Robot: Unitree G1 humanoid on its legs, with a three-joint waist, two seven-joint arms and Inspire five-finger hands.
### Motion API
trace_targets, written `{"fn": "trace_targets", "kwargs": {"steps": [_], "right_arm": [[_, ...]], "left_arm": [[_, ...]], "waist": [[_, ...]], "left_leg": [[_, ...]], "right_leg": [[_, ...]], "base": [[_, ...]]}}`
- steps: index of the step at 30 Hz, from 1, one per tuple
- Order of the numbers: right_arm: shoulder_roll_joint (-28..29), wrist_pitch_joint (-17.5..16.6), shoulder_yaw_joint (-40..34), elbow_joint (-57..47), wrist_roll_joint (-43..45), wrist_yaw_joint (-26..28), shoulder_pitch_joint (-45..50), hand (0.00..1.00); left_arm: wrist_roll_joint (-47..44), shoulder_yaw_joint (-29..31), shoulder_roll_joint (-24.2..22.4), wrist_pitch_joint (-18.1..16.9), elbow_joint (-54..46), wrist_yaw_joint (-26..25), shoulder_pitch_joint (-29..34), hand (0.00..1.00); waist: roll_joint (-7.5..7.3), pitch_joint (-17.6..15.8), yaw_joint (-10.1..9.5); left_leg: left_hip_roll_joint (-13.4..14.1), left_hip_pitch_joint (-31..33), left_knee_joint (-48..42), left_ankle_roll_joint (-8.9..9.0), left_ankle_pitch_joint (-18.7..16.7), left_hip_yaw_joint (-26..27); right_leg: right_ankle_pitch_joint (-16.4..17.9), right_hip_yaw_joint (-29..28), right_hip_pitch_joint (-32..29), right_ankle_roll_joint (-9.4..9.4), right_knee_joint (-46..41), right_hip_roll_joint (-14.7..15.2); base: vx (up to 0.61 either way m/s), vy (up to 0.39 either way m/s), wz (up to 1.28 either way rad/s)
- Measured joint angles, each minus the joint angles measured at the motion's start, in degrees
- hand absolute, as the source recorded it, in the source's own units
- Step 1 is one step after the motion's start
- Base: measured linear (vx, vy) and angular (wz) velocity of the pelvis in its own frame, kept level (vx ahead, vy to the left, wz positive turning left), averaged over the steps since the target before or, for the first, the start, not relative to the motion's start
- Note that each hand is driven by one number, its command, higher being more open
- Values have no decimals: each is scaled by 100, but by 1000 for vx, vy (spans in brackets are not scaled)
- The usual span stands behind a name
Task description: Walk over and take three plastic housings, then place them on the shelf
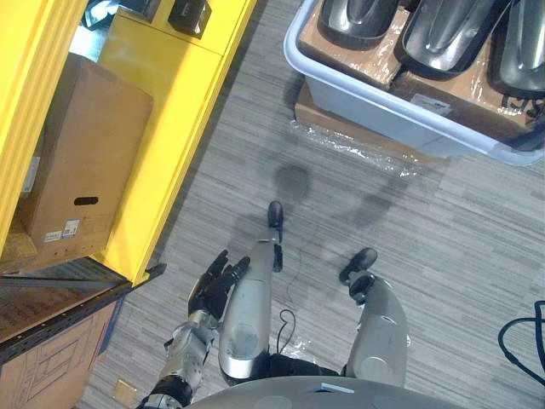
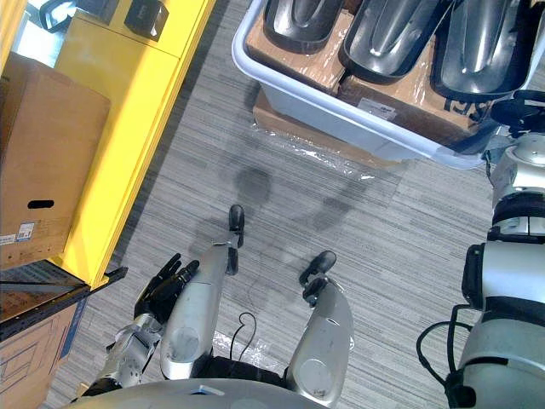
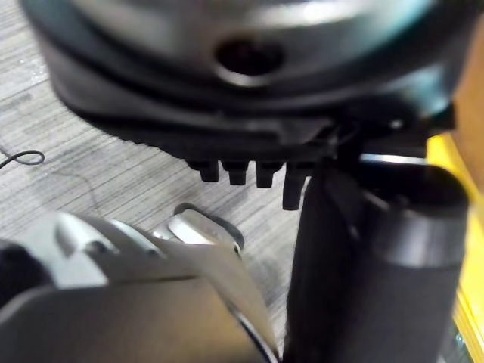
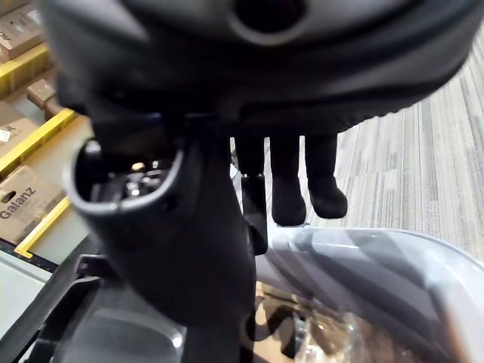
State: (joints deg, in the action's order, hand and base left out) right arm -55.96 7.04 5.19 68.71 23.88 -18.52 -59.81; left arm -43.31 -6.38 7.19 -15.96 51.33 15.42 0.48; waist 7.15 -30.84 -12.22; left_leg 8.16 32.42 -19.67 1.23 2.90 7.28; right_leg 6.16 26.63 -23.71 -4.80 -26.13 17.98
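Observation:
Three dark glossy plastic housings (image 1: pixel 358 17) (image 1: pixel 447 34) (image 1: pixel 524 51) lie side by side on brown cardboard inside a pale grey-blue bin (image 2: pixel 341 119) on the floor ahead to the right. My right hand (image 2: pixel 519 106) is at the bin's right end. In the right wrist view its fingers (image 4: pixel 287 181) reach out straight over the bin's rim (image 4: pixel 378 257), holding nothing, with wrapped cardboard below. My left hand (image 1: pixel 213 285) hangs low at my left side, open and empty, fingers spread, beside the yellow shelf (image 1: pixel 170 128).
The yellow shelf runs along the left and carries a large cardboard box (image 1: pixel 81 162) and small black items (image 1: pixel 189 15). A plastic-wrapped flat carton (image 1: pixel 341 128) lies under the bin. Another printed carton (image 1: pixel 51 358) sits at the lower left. Grey striped floor lies between shelf and bin.

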Motion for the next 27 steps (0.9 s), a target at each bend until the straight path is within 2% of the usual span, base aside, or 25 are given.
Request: {"fn": "trace_targets", "kwargs": {"steps": [4, 9, 10, 13, 15, 17, 19, 21, 22, 23, 25, 26, 27], "right_arm": [[13, 0, -1, -1, -70, 128, 49, 0], [207, -2, -55, -71, -128, 188, 97, 0], [251, -7, -139, -246, -212, 187, 230, 100], [275, -9, -242, -603, -232, 187, 426, 100], [310, -40, -431, -1148, -267, 187, 784, 100], [535, -222, -793, -1639, -300, 189, 1201, 100], [767, -340, -1084, -2062, -304, 192, 1550, 100], [1278, -545, -1570, -2913, -303, 278, 2415, 100], [1444, -561, -1658, -3138, -301, 319, 2629, 100], [1883, -618, -1848, -3769, -290, 379, 3270, 100], [2301, -651, -1938, -4310, -287, 468, 3838, 100], [2907, -707, -1961, -4818, -292, 643, 4422, 100], [3337, -800, -1959, -5063, -322, 775, 4792, 100]], "left_arm": [[116, 11, 19, 19, 21, -42, 14, 100], [346, 117, 86, 17, 36, -118, 112, 100], [361, 182, 84, 53, -21, -124, 180, 100], [425, 283, 108, 153, -83, -133, 258, 100], [581, 384, 166, 240, -215, -176, 384, 100], [601, 511, 250, 268, -307, -196, 553, 100], [619, 576, 295, 329, -316, -237, 649, 100], [852, 750, 376, 443, -285, -305, 807, 100], [855, 771, 409, 481, -286, -325, 854, 100], [994, 889, 427, 523, -276, -379, 943, 100], [1100, 953, 418, 524, -280, -476, 1013, 100], [1242, 953, 379, 555, -295, -570, 1030, 100], [1248, 945, 285, 612, -386, -644, 1020, 100]], "waist": [[-22, -9, 33], [-182, -13, 183], [-226, -19, 224], [-335, -24, 276], [-478, -14, 320], [-734, 7, 408], [-920, 96, 481], [-1205, 501, 612], [-1275, 590, 644], [-1415, 835, 725], [-1476, 1089, 821], [-1465, 1397, 936], [-1436, 1566, 965]], "left_leg": [[17, -290, 253, 36, 97, 23], [55, -619, 508, 100, 164, 37], [63, -768, 571, 112, 171, 43], [70, -1051, 721, 132, 184, 95], [81, -1375, 927, 161, 203, 176], [112, -1794, 1221, 222, 244, 276], [118, -2005, 1397, 252, 265, 351], [120, -2181, 1696, 297, 314, 447], [118, -2267, 1777, 304, 322, 495], [61, -2434, 1917, 345, 350, 558], [46, -2579, 2023, 349, 352, 595], [6, -2797, 2199, 376, 370, 708], [-19, -2948, 2320, 394, 382, 799]], "right_leg": [[-19, 24, 252, -22, 151, -64], [-25, 57, 532, -29, 336, -166], [-31, 57, 691, -37, 410, -201], [-39, 51, 933, -49, 544, -239], [-64, 30, 1201, -85, 737, -303], [-143, 1, 1565, -111, 1033, -417], [-187, -14, 1744, -128, 1227, -477], [-287, -30, 1890, -159, 1574, -573], [-313, -45, 1950, -172, 1663, -594], [-374, -49, 2120, -208, 1889, -620], [-413, -44, 2285, -253, 2057, -620], [-506, -58, 2456, -287, 2251, -623], [-546, -141, 2531, -305, 2338, -624]], "base": [[16, -19, 0], [46, -43, -1], [64, -39, 0], [69, -31, -5], [86, -30, -13], [99, -32, -16], [107, -29, -15], [144, -20, -16], [184, -8, -17], [154, -5, -11], [137, -8, -9], [115, 3, -27], [87, 16, -34]]}}
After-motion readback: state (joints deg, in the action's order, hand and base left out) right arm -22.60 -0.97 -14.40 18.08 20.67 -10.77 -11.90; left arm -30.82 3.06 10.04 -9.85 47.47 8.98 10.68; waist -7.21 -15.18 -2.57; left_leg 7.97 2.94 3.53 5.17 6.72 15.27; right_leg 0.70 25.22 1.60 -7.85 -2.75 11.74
